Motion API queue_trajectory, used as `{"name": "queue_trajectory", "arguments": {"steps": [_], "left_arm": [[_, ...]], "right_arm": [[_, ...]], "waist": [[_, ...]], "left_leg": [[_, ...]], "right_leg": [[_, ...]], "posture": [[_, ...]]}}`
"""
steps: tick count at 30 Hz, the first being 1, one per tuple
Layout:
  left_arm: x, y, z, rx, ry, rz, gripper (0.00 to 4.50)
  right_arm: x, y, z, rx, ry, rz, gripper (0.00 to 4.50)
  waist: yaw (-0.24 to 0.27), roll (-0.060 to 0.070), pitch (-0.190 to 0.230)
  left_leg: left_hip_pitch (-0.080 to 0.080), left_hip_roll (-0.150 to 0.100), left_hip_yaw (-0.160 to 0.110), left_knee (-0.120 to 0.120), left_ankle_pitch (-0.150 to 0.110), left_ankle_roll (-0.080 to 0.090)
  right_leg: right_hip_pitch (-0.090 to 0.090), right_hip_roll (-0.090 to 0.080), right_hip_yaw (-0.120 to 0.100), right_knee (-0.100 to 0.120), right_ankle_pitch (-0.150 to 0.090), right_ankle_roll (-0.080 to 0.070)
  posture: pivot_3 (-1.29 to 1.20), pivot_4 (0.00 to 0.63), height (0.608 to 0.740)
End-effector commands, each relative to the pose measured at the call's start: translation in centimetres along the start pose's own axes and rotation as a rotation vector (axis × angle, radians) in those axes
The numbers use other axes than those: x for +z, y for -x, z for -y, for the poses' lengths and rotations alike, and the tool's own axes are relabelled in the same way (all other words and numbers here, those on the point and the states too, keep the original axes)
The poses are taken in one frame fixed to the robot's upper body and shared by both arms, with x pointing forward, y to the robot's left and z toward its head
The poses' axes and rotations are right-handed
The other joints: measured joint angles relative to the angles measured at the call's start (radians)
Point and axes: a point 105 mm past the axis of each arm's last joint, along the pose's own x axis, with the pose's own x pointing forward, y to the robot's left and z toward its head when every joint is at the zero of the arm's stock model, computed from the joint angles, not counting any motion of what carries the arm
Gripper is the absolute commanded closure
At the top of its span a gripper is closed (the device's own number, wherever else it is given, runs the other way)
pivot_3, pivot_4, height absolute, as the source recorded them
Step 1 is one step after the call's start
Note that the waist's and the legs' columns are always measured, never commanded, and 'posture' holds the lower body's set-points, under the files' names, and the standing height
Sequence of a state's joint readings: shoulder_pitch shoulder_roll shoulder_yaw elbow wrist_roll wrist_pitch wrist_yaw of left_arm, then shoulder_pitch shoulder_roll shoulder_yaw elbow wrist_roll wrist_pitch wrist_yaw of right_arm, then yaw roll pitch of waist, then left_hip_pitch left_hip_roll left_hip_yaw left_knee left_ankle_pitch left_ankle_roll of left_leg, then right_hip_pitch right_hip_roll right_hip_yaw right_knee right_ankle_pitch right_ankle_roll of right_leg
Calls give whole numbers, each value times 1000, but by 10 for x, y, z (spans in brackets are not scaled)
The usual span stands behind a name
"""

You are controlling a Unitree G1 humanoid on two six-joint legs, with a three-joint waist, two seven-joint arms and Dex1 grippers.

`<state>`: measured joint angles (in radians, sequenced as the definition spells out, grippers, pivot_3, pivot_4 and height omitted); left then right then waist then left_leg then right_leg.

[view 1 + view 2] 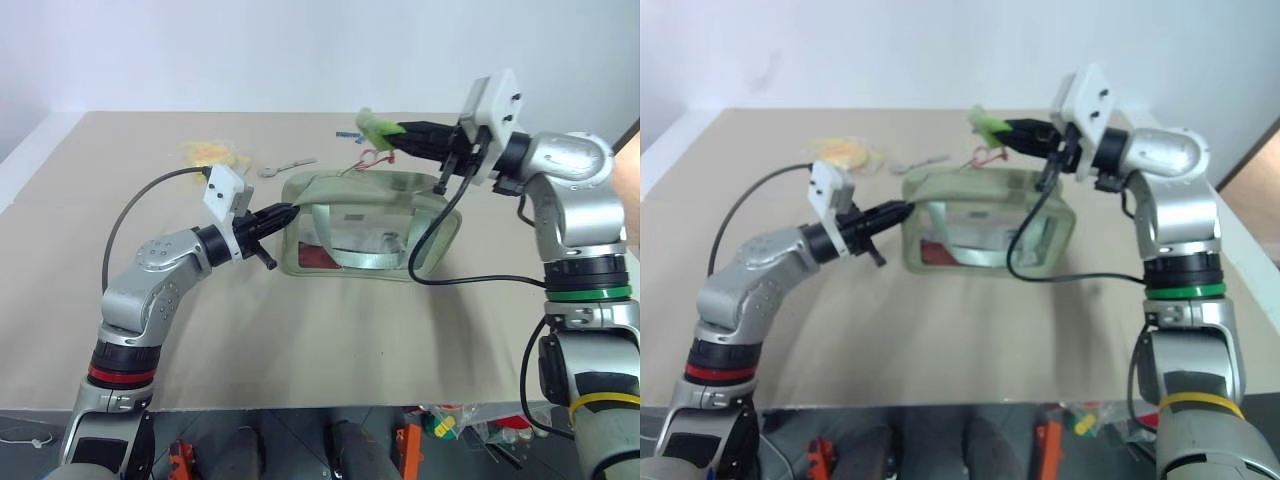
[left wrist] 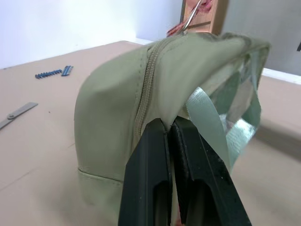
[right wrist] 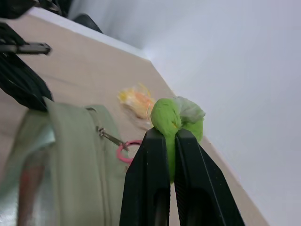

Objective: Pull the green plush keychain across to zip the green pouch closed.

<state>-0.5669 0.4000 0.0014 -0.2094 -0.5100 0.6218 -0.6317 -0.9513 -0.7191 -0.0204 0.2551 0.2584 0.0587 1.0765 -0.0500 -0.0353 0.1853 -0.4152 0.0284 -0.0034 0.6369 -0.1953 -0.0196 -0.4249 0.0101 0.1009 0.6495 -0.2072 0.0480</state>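
The green pouch (image 1: 365, 225) stands upright near the middle of the tan table (image 1: 330, 340) and serves as the landmark here. It is a boxy sage-green bag with clear side windows, through which pale and red contents show dimly, and a green webbing strap loops down its near face.

The left gripper (image 1: 283, 213) meets the pouch at its left end. In the left wrist view its two black fingers (image 2: 146, 174) are pressed together on a fold of the pouch fabric, just beside the zipper (image 2: 146, 89) that runs along the top.

The right gripper (image 1: 392, 133) hangs above the pouch's far top edge, pointing roughly level towards the left. Its fingers (image 3: 148, 179) are clamped on the green plush keychain (image 3: 174, 118), which is lifted clear of the pouch top. A pink ring (image 3: 126, 151) hangs below the plush and links to the metal zipper pull (image 3: 109, 137) at the pouch's top seam.

A black cable (image 1: 425, 245) from the right arm droops across the right end of the pouch.

Beyond the pouch, towards the far left, lies a yellow crinkly packet (image 1: 212, 152). A flat metal piece (image 1: 288, 166) lies just behind the pouch's left corner, and a small blue item (image 1: 347, 133) lies further back still.
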Motion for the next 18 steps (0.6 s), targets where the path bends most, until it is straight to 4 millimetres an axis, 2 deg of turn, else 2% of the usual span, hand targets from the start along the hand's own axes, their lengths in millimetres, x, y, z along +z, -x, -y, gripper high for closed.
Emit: {"name": "queue_trajectory", "arguments": {"steps": [1, 5, 9, 15, 18], "left_arm": [[8, -1, 5, 7, -27, 15, 4500], [6, -2, 7, 10, -24, 7, 4500], [5, -1, 8, 16, -28, 5, 4500], [5, 0, 6, 51, -44, 15, 4500], [5, 0, 4, 63, -53, 15, 4500]], "right_arm": [[12, 25, 19, -109, 77, -11, 4437], [2, 46, 30, -181, 100, -93, 4437], [-26, 74, 37, -248, 156, -296, 4437], [-72, 102, 21, -245, 179, -581, 4437], [-81, 105, 16, -249, 185, -630, 4437]], "waist": [[1, 0, 0], [2, 0, 0], [2, 0, 0], [3, 0, 0], [3, 0, 0]], "left_leg": [[0, 0, 0, 0, 0, 0], [0, 0, 1, 0, 0, 0], [0, 0, 1, 0, 0, 0], [1, 0, 2, 0, 0, 0], [1, 0, 3, 1, 0, 0]], "right_leg": [[0, 0, 0, 0, 0, 0], [0, 0, 1, 0, 0, 0], [0, 0, 1, 0, 0, 0], [0, 0, 2, 0, 0, 0], [0, 0, 3, 0, 0, 0]], "posture": [[0, 150, 740], [0, 150, 740], [0, 150, 740], [0, 150, 740], [0, 150, 740]]}}
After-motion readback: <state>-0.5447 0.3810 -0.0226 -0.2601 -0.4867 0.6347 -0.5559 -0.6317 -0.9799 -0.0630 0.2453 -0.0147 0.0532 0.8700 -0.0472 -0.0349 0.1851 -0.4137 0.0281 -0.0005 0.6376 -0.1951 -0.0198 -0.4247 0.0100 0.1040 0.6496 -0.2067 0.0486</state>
